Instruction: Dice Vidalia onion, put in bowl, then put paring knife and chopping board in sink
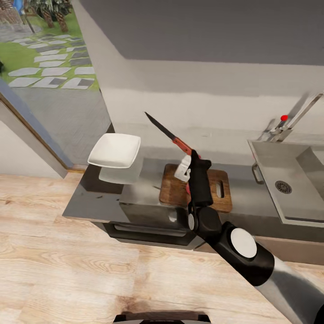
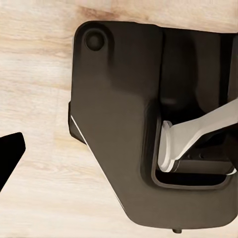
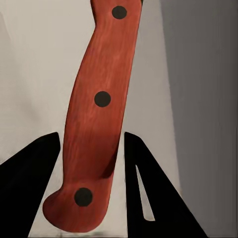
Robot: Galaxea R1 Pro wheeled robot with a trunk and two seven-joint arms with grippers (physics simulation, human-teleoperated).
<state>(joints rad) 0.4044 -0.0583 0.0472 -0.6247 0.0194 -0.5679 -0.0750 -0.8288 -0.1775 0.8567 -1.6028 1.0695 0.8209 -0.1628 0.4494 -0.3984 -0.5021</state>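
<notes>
Three rivets on the paring knife (image 3: 99, 119) handle, right gripper (image 3: 91, 163) clamped.

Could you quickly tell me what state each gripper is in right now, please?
Left gripper: empty.
Right gripper: jaws closed on the paring knife, held above the chopping board.

Wood, steel and gloss under my claw

My knife (image 3: 94, 124) has a matt red wood-grain handle with dark rivets; the board (image 1: 173, 189) is brown grained wood, the counter (image 1: 94, 202) glossy grey, the bowl (image 1: 114, 150) smooth white, the sink (image 1: 288, 180) dull steel.
</notes>
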